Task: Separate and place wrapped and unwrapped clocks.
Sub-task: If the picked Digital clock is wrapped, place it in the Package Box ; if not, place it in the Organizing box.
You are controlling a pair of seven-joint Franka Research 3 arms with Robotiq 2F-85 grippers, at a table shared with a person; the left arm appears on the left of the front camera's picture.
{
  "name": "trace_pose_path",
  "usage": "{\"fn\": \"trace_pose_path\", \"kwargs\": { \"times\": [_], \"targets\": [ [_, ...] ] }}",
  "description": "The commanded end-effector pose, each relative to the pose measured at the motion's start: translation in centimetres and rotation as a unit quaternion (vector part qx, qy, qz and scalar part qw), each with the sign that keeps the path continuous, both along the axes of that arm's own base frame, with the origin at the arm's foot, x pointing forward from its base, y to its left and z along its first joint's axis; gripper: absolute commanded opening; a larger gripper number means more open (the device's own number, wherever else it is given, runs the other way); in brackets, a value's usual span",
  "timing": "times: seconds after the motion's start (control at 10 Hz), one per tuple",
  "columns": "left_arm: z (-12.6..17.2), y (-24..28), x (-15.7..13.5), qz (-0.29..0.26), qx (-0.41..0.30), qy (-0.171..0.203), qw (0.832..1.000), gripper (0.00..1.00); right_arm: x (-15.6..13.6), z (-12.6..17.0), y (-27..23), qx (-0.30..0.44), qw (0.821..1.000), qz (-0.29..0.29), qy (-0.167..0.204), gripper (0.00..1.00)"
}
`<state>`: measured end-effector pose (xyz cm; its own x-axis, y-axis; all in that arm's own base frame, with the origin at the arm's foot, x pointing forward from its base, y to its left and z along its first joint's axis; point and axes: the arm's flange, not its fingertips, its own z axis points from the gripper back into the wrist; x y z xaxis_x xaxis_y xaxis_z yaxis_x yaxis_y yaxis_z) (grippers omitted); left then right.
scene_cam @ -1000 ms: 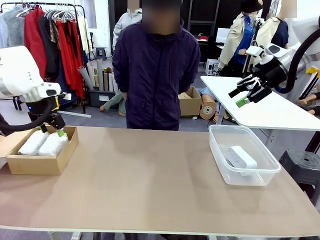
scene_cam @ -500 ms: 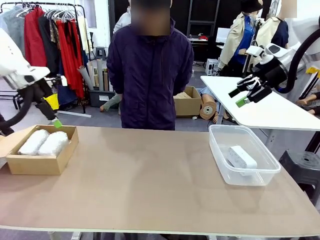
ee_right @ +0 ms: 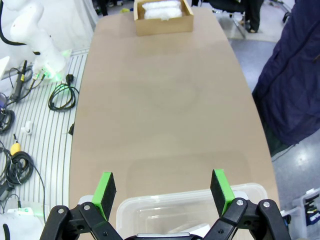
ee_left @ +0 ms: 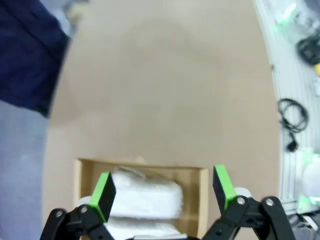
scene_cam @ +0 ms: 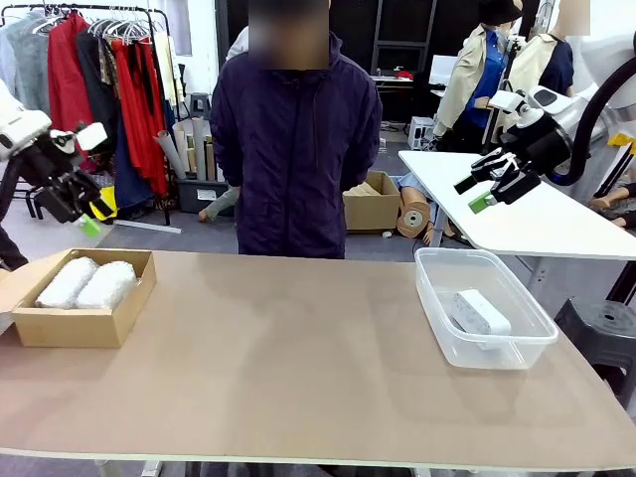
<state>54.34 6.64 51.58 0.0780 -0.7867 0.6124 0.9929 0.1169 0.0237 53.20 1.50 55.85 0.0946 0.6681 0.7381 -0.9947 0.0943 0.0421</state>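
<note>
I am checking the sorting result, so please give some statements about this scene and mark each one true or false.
1. Two wrapped clocks lie side by side in the cardboard box. True.
2. The bare white clock lies on the table beside the clear tub. False: it lies inside the tub.
3. The left gripper holds a wrapped clock. False: it is open and empty, above the box.
4. The right gripper is open, raised above the tub's side of the table. True.
5. The person stands at the far side of the table. True.
</note>
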Motion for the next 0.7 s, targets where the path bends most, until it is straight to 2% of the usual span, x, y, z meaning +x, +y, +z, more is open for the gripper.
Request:
{"fn": "trace_pose_path", "kwargs": {
  "times": [0.0,0.2,0.4,0.6],
  "targets": [
    [0.83,1.11,0.97,-0.039,-0.069,-0.010,0.997,1.00,-0.02,0.19,0.04,0.001,1.000,0.002,-0.001,1.00],
    [1.03,1.03,1.24,-0.040,-0.100,-0.034,0.994,1.00,-0.02,0.19,0.04,0.001,1.000,0.002,-0.001,1.00],
    [0.85,1.10,1.47,-0.032,-0.125,-0.032,0.991,1.00,-0.02,0.19,0.04,0.001,1.000,0.002,-0.001,1.00],
    [1.21,0.85,1.69,-0.038,-0.147,-0.051,0.987,1.00,-0.02,0.19,0.04,0.001,1.000,0.002,-0.001,1.00]
  ]
}}
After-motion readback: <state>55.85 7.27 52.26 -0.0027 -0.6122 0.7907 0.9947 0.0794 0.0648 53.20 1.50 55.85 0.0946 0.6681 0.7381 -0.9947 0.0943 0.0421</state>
